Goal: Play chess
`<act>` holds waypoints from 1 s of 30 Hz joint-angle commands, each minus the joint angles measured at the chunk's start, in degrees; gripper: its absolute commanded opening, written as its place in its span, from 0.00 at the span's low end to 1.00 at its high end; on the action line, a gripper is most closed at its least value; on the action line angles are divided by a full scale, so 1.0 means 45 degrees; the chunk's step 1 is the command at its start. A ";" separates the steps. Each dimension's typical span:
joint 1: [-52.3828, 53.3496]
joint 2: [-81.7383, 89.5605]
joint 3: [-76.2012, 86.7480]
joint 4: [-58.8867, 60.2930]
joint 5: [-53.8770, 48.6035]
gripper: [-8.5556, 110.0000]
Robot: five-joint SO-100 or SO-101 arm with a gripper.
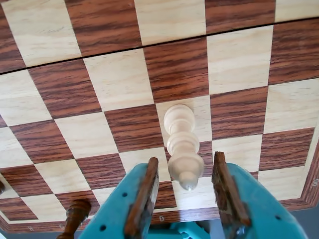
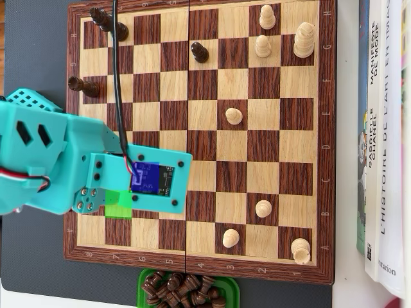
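**Chessboard status: pale piece between parted jaws**

Wooden chessboard (image 2: pixel 199 138) of brown and cream squares lies on the grey table (image 2: pixel 35 58). In the wrist view I see a pale turned wooden chess piece (image 1: pixel 182 144) standing near the board edge, between my teal jaws (image 1: pixel 185 186), which are spread apart and not touching it.

In the overhead view the teal arm (image 2: pixel 64 160) covers the chessboard's (image 2: pixel 257 273) left-middle squares and hides the jaw tips. The green tray of dark pieces (image 2: pixel 186 289) is cut off by the bottom edge. In the wrist view a dark piece (image 1: pixel 75 216) is cropped at the bottom.
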 commanded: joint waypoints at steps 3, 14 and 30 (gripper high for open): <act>0.0195 -0.0254 -0.0684 -0.0098 -0.0078 0.21; 0.0312 -0.0391 -0.0664 -0.0742 -0.0098 0.21; 0.0312 -0.0391 -0.0527 -0.0684 -0.0098 0.21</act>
